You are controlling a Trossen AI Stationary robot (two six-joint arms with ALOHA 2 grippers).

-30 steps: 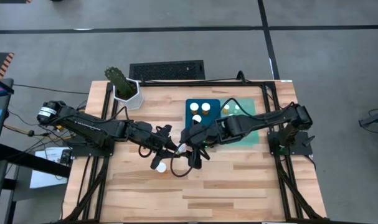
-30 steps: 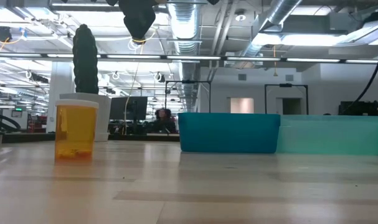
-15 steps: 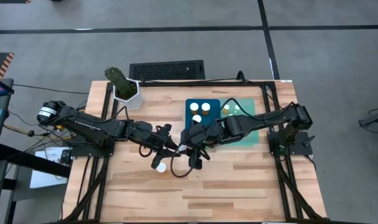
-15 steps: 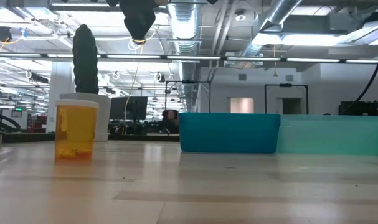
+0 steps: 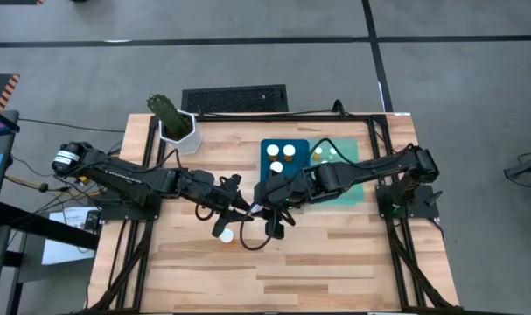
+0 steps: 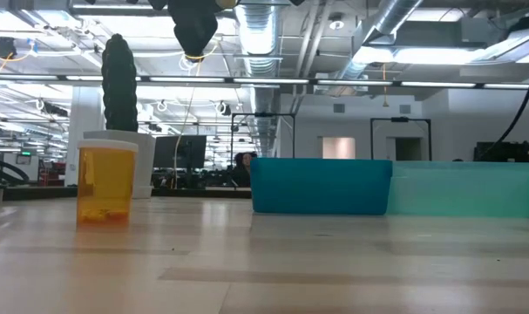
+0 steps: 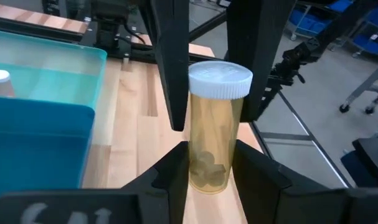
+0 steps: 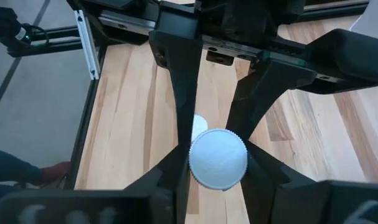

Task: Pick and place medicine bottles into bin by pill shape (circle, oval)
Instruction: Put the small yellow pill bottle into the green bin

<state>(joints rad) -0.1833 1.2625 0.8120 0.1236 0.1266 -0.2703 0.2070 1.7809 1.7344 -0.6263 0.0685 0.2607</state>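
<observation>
An amber medicine bottle with a white cap is held upright in the air over the table's middle, between my two grippers. My left gripper reaches in from the left and is shut on it. My right gripper comes from the right, pointing down, and is shut on its top. A second bottle stands on its base on the wood below them; it also shows in the low view. More white-capped bottles stand in the blue bin and the teal bin. My left gripper pinches the bottle's lower body between its two fingers, coming in level from the table's left side. The bottle stands upright in the hold, cap up, lifted clear of the table. My right gripper has its two fingers on opposite sides of the white cap, coming from above and pointing down. In the left wrist view its fingers flank the cap and the upper body. The bottle hangs upright below them.
The two bins stand side by side at the table's far right of centre. A cactus in a white pot stands at the far left corner. Bare wood lies toward the near edge. A person shows far off in the room in the low view.
</observation>
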